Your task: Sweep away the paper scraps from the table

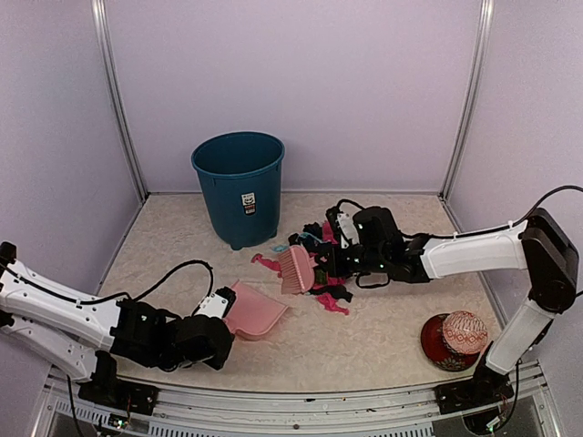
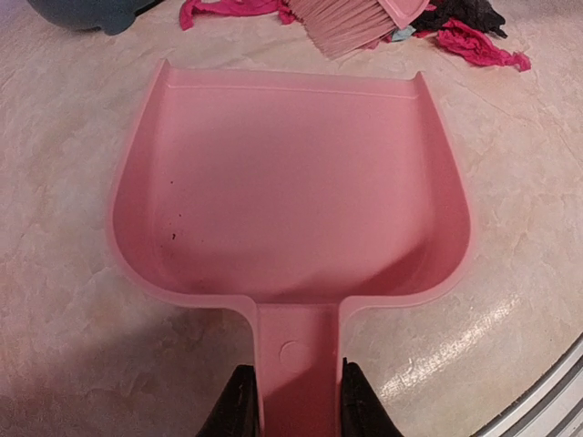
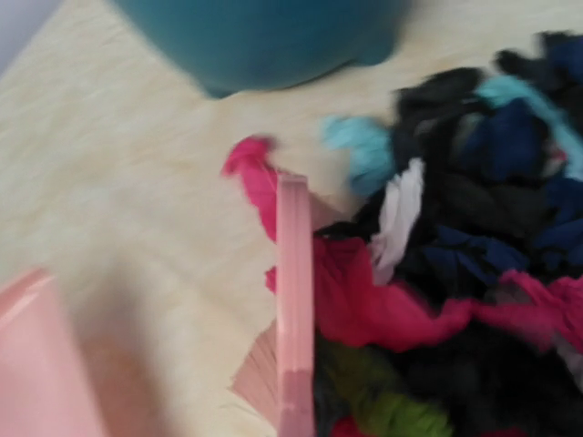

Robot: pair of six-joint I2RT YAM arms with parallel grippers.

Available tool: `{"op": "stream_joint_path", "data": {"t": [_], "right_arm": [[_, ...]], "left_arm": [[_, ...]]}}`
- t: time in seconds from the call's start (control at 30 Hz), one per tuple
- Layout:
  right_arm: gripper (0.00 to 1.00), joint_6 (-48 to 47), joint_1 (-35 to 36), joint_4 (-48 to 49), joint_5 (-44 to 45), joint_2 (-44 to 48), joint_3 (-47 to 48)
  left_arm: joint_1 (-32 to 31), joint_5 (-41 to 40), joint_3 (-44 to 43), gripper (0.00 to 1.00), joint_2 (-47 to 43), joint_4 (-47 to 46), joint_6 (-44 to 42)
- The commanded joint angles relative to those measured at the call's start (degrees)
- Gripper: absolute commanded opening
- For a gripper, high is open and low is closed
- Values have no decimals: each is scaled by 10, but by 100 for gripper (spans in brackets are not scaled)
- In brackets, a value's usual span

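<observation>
The paper scraps (image 1: pixel 330 289), magenta, black, navy, green and light blue, lie heaped mid-table on the beige table (image 1: pixel 383 337). My right gripper (image 1: pixel 335 255) is shut on the pale pink brush (image 1: pixel 296 269), whose bristles rest at the heap's left edge. The right wrist view shows the brush (image 3: pixel 294 300) on edge against the scraps (image 3: pixel 455 273); its own fingers are hidden there. My left gripper (image 2: pixel 296 410) is shut on the handle of the pink dustpan (image 2: pixel 291 182), which is tilted, handle end raised, and empty, mouth facing the brush (image 2: pixel 342 23). The dustpan (image 1: pixel 253 311) sits a short way left of the heap.
A teal bin (image 1: pixel 240 187) stands at the back, left of the heap, and shows in the right wrist view (image 3: pixel 264 36). A red patterned ball (image 1: pixel 465 332) sits on a dark red bowl (image 1: pixel 437 350) at the front right. The metal front edge (image 1: pixel 301 396) runs along the near side.
</observation>
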State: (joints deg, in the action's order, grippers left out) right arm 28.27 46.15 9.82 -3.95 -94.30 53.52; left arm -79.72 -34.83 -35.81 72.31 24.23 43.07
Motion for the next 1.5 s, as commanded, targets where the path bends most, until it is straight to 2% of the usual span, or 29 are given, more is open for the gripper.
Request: {"op": "stream_joint_path", "data": {"t": [0.0,0.2,0.37,0.53,0.77,1.07,1.33,1.47], "right_arm": [[0,-43,-21,-38,70,2,4],[0,-64,-30,-91,136,56,-7],[0,-70,-30,-119,130,143,-14],[0,-82,-30,-148,118,220,10],[0,-187,-36,-172,210,271,46],[0,-396,-90,-75,327,233,39],[0,-551,-170,-2,317,108,44],[0,-588,-199,-5,291,50,62]], "left_arm": [[4,-15,-37,0,-12,55,23],[3,-39,-95,0,-9,123,33],[11,-50,-125,0,-9,145,24],[19,-44,-134,0,-8,141,8],[36,3,-114,0,-5,103,-24],[52,30,-102,0,24,90,-31],[52,63,-107,0,58,65,-57],[51,80,-114,0,74,54,-75]]}}
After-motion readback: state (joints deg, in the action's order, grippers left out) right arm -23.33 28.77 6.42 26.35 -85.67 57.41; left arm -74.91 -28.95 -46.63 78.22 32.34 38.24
